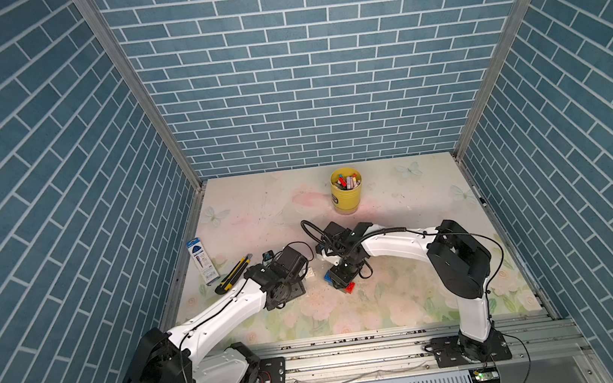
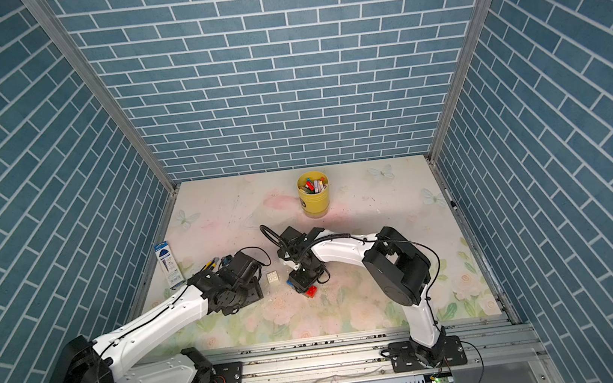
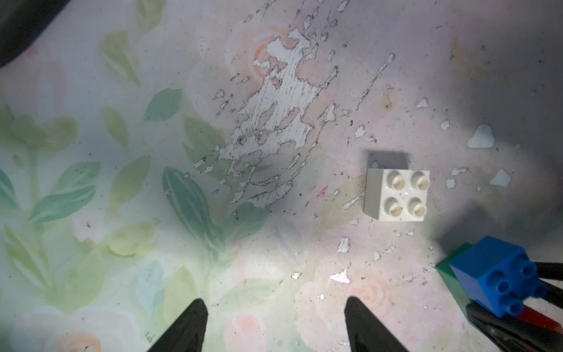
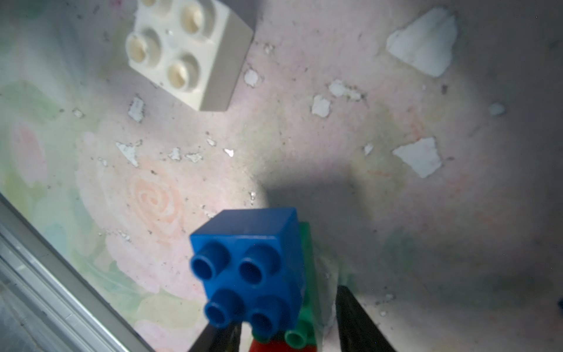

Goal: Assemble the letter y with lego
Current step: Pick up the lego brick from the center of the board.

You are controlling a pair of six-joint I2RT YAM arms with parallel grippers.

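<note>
L gripper [image 3: 274,300]: jaws wide, nothing btwn; hovers nr white 4-stud brick [image 3: 396,195], loose on floral table [image 3: 91,183].
R gripper [image 4: 283,307]: fingers straddle blue-green-red brick cluster [image 4: 246,268], mid-table, just beside white brick; clamped or not, can't tell.
Yellow cup [image 1: 347,195]: at back.
Utility knife [image 1: 233,273]: L side.
</note>
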